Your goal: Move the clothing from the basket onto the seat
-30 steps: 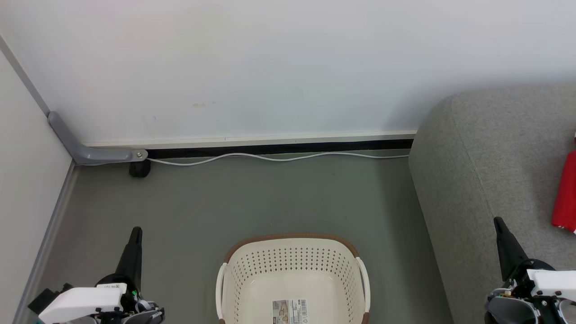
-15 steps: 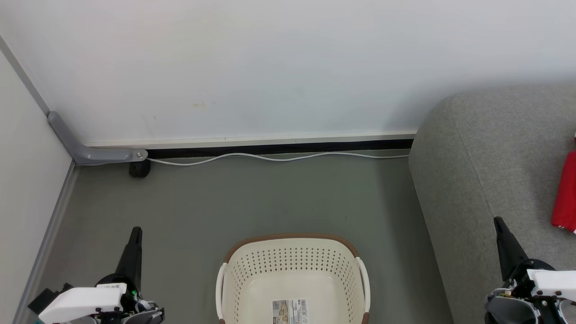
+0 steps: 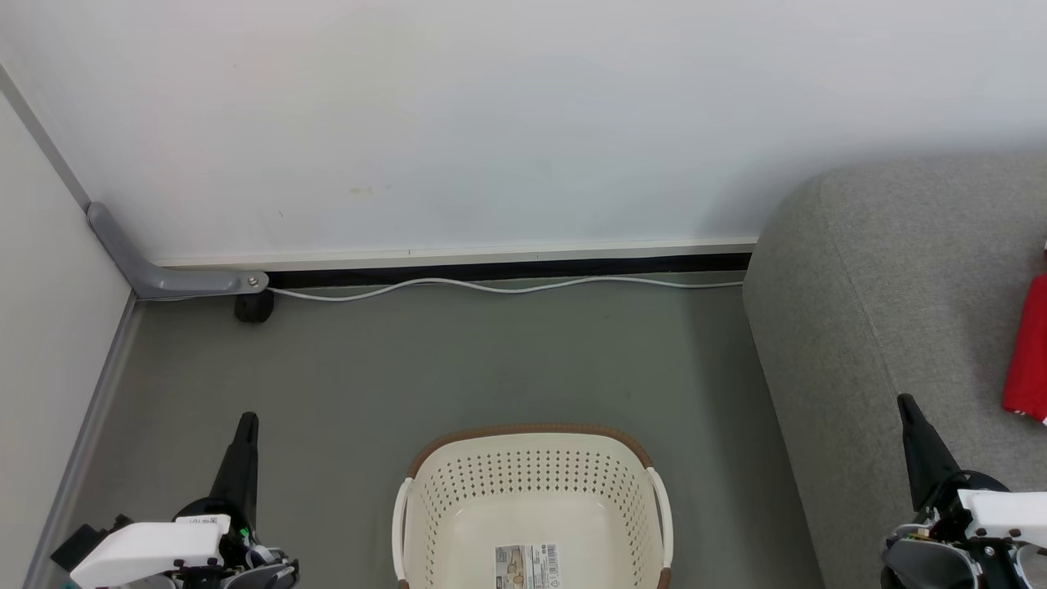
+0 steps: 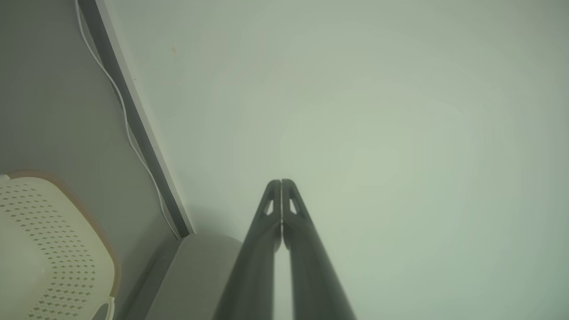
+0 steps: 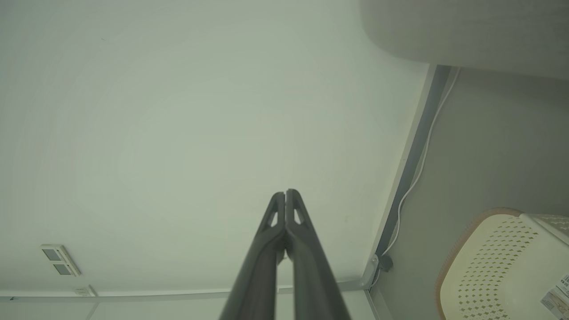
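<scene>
A thin white cable (image 3: 491,286) runs along the dark gap at the foot of the plain white wall (image 3: 491,123), reaching a grey angled bracket (image 3: 164,281) and a small black caster (image 3: 253,307) in the left corner. Matt grey-green floor (image 3: 409,368) lies open between the basket (image 3: 532,429) and the seat (image 3: 891,311). The basket is rounded cream plastic with perforated walls, a brown woven-look rim and white handles, and a sticker (image 3: 527,566) lies on its smooth bottom. The seat is bulky, with round edges and coarse light-grey fabric. The clothing (image 3: 1029,352), soft and red, lies on it at the right edge, well apart from the basket. The left gripper (image 3: 248,421) hangs over the floor left of the basket, and the right gripper (image 3: 906,405) over the seat's near edge. Each has its long dark fingers pressed together, holding nothing.
</scene>
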`<state>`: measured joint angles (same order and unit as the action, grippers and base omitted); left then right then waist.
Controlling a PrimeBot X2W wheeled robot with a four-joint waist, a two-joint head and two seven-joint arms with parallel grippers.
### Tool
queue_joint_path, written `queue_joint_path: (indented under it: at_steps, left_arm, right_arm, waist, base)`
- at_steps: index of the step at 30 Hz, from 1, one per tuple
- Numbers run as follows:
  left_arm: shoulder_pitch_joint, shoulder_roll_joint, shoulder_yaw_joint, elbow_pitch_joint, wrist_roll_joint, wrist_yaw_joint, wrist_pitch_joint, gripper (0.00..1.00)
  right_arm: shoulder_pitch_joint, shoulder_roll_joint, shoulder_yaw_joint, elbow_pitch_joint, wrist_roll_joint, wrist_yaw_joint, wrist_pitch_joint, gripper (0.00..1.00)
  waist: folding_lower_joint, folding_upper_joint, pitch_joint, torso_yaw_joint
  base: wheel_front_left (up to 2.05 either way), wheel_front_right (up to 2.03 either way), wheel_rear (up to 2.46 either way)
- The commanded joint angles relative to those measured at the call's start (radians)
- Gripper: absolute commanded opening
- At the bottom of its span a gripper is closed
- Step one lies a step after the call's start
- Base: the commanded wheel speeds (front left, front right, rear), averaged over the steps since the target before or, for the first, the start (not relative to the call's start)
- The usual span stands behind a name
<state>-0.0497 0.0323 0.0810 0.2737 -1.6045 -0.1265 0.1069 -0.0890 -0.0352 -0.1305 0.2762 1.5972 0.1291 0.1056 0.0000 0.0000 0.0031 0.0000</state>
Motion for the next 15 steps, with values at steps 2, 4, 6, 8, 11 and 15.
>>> queue_joint_path:
  at_steps: [2, 4, 6, 8, 11, 15]
  left_arm:
    - [-0.058, 0.018, 0.033, -0.028, -0.004, -0.004, 0.006, 0.0]
    - [-0.058, 0.018, 0.033, -0.028, -0.004, -0.004, 0.006, 0.0]
    - [-0.058, 0.018, 0.033, -0.028, -0.004, -0.004, 0.006, 0.0]
    - [-0.058, 0.018, 0.033, -0.028, -0.004, -0.004, 0.006, 0.0]
    - [-0.058, 0.018, 0.033, -0.028, -0.004, -0.004, 0.006, 0.0]
    - [-0.058, 0.018, 0.033, -0.028, -0.004, -0.004, 0.006, 0.0]
  right_arm:
    - [-0.019, -0.015, 0.017, -0.031, 0.011, 0.002, 0.008, 0.0]
    - [-0.019, -0.015, 0.017, -0.031, 0.011, 0.002, 0.008, 0.0]
    - [-0.019, -0.015, 0.017, -0.031, 0.011, 0.002, 0.008, 0.0]
    - [-0.019, -0.015, 0.017, -0.031, 0.011, 0.002, 0.008, 0.0]
    - [-0.019, -0.015, 0.017, -0.031, 0.011, 0.002, 0.008, 0.0]
    - [-0.019, -0.015, 0.017, -0.031, 0.011, 0.002, 0.008, 0.0]
  waist:
    - [0.0, 0.0, 0.0, 0.0]
    - [0.0, 0.0, 0.0, 0.0]
    - [0.0, 0.0, 0.0, 0.0]
    - [0.0, 0.0, 0.0, 0.0]
    - [0.0, 0.0, 0.0, 0.0]
    - [0.0, 0.0, 0.0, 0.0]
  base:
    - [0.0, 0.0, 0.0]
    - [0.0, 0.0, 0.0]
    - [0.0, 0.0, 0.0]
    - [0.0, 0.0, 0.0]
    - [0.0, 0.0, 0.0]
    - [0.0, 0.0, 0.0]
